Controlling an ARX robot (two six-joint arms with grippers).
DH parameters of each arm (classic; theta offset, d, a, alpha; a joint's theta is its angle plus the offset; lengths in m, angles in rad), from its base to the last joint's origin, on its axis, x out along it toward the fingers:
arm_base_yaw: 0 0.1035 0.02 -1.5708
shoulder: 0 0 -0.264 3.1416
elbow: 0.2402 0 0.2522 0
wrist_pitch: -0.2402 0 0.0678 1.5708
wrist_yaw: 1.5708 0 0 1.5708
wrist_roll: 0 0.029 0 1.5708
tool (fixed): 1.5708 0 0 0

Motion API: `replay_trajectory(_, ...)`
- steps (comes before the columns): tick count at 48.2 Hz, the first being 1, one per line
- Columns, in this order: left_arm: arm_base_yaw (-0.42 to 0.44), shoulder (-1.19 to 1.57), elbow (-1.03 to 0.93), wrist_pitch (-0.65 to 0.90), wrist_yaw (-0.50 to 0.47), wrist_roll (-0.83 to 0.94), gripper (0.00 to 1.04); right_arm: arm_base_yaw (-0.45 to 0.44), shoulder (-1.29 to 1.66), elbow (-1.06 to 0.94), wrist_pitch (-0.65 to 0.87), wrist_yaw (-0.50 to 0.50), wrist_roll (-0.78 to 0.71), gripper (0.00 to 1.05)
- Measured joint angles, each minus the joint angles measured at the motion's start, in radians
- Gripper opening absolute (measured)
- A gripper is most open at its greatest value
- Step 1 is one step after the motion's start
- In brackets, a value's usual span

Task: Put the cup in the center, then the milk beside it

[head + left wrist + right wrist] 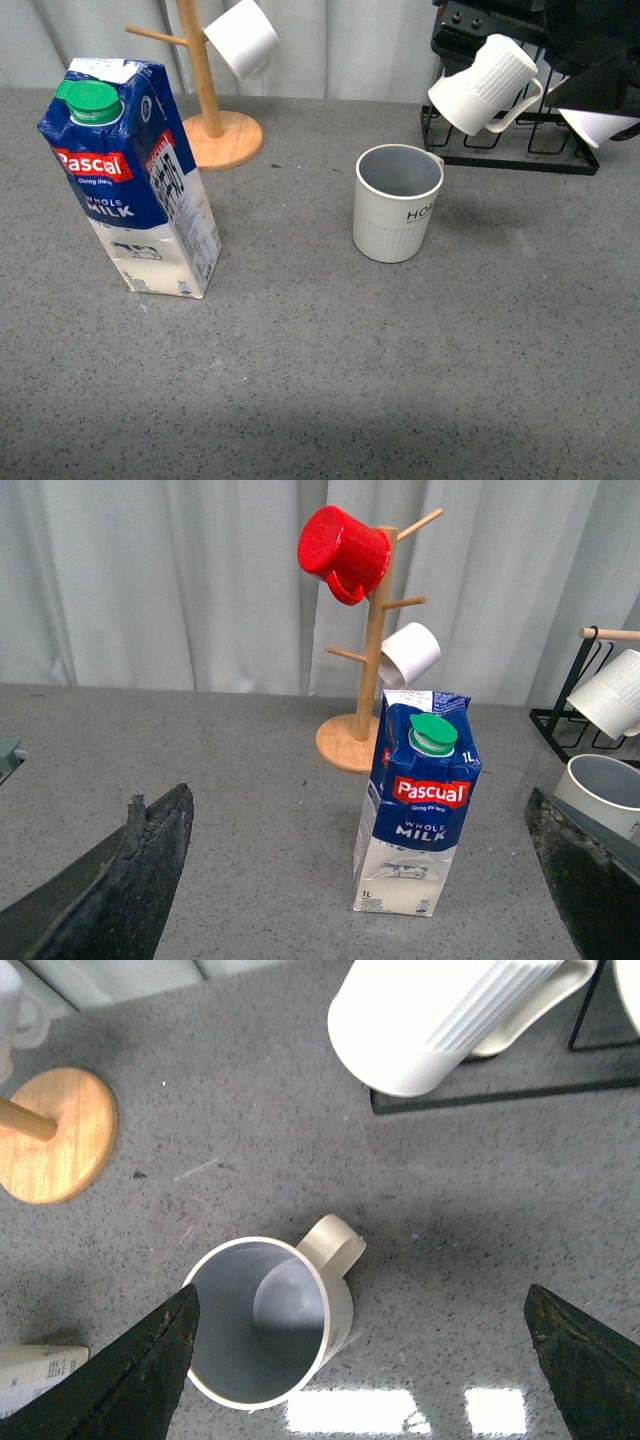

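Note:
The cup [396, 205], off-white with a ribbed lower half and black lettering, stands upright near the middle of the grey table. The milk [135, 180], a blue and white carton with a green cap, stands upright at the left. My left gripper [350, 810] is open, and the milk [416, 815] stands a little way ahead between its fingers [115, 885]. My right gripper [360, 1295] is open above the cup [265, 1325], which sits toward one finger [135, 1375], untouched. The cup's rim also shows in the left wrist view [605, 790].
A wooden mug tree [222, 138] with a white mug [242, 38] stands behind the milk; a red mug [343, 550] hangs higher on it. A black rack [510, 150] with a fully ribbed white mug [485, 85] stands at the back right.

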Motion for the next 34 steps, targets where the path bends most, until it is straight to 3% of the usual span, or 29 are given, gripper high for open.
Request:
replay_trajectory(4,0.0,0.0,0.0,0.0,0.0,0.0,0.98,-0.012,-0.053,-0.066,0.057,0.03,-0.043,0.95)
replay_trajectory(7,0.0,0.0,0.0,0.0,0.0,0.0,0.98,-0.021,-0.068,-0.206,0.408,0.131,-0.156,0.84)
replay_trajectory(10,0.0,0.0,0.0,0.0,0.0,0.0,0.98,-0.044,-0.09,-0.403,0.818,0.139,-0.298,0.7)
replay_trajectory(14,0.0,0.0,0.0,0.0,0.0,0.0,0.98,-0.078,-0.173,-0.573,1.106,0.116,-0.369,0.52)
replay_trajectory(26,0.0,0.0,0.0,0.0,0.0,0.0,0.98,-0.15,-0.399,-0.835,1.184,0.046,-0.41,0.01)
replay_trajectory(34,0.0,0.0,0.0,0.0,0.0,0.0,0.98,-0.188,-0.508,-0.962,1.223,0.013,-0.414,0.01)
